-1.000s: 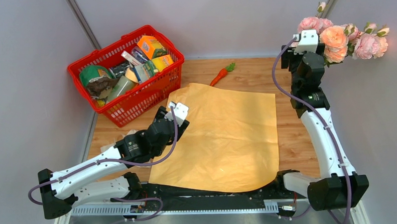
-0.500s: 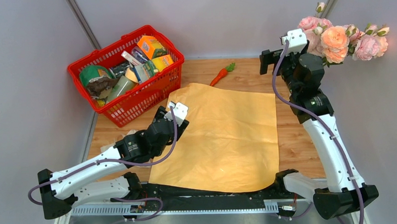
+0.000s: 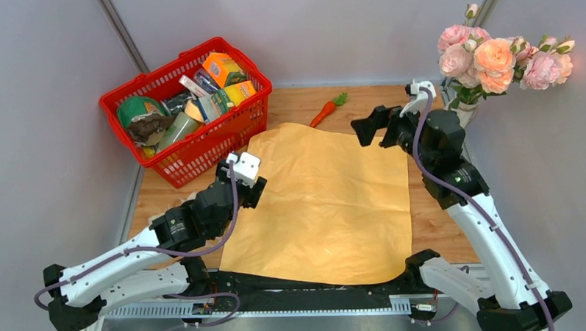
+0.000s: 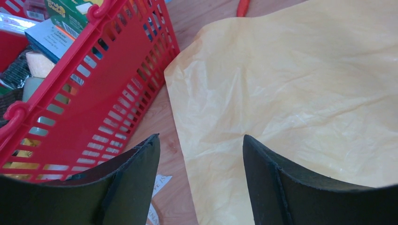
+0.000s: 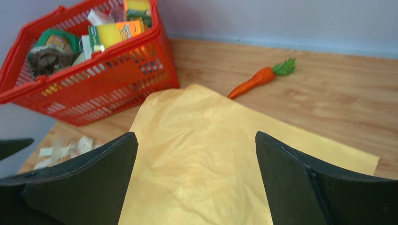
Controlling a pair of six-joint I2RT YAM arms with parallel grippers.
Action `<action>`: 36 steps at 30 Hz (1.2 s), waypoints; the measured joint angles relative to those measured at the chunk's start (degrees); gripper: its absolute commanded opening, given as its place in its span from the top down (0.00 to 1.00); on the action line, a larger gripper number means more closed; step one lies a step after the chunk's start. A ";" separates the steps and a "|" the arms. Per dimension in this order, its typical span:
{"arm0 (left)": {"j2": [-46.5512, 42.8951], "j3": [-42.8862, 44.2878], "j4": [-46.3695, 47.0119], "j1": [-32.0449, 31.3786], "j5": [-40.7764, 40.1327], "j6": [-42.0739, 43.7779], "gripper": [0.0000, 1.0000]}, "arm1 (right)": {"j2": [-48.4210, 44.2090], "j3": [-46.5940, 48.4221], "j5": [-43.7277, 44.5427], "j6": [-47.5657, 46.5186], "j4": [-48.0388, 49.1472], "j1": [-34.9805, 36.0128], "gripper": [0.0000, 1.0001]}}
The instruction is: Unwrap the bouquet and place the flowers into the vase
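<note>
obstacles: basket (image 3: 187, 110) far-left; vase (image 3: 465, 115) far-right | room: over flat paper (image 3: 328, 201) between

Wrapping paper (image 3: 328, 201) matt, crinkled; table (image 3: 435, 205) smooth wood; basket (image 3: 208, 148) plastic.

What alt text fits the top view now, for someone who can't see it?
Pink flowers stand in the white vase at the far right corner, and the paper lies spread flat mid-table. The right gripper, open and empty, is near the paper's far edge; the left gripper, also open, is at its left edge beside the basket.
</note>
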 measured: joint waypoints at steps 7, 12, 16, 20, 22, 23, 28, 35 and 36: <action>-1.60 0.13 0.28 0.00 4.70 -5.99 0.26 | -7.45 -14.51 -6.38 6.23 -1.66 0.11 0.00; -5.46 0.00 0.15 0.00 10.71 -14.97 0.25 | -13.60 -21.14 -9.60 9.40 -4.52 0.15 0.00; -11.47 -2.16 1.14 0.00 13.77 -20.74 0.25 | -20.85 -21.88 -10.69 10.25 -5.14 0.15 0.00; -15.26 -2.75 1.18 0.00 14.82 -23.34 0.25 | -26.62 -21.88 -10.58 9.90 -5.57 0.24 0.00; -16.02 -2.75 0.96 0.00 15.23 -24.33 0.25 | -28.11 -21.88 -9.88 9.70 -6.69 0.24 0.00; -16.33 -2.75 0.83 0.00 15.41 -24.76 0.25 | -28.48 -21.88 -9.35 9.55 -7.37 0.24 0.00; -17.92 -2.89 0.26 0.00 15.56 -26.01 0.25 | -30.64 -22.01 -6.84 9.11 -10.58 0.24 0.00; -18.14 -2.99 -1.16 0.00 15.41 -26.27 0.25 | -32.30 -22.10 -5.79 8.90 -11.89 0.24 0.00; -18.14 -2.99 -1.44 0.00 15.43 -26.29 0.25 | -32.26 -22.10 -5.68 8.85 -12.04 0.24 0.00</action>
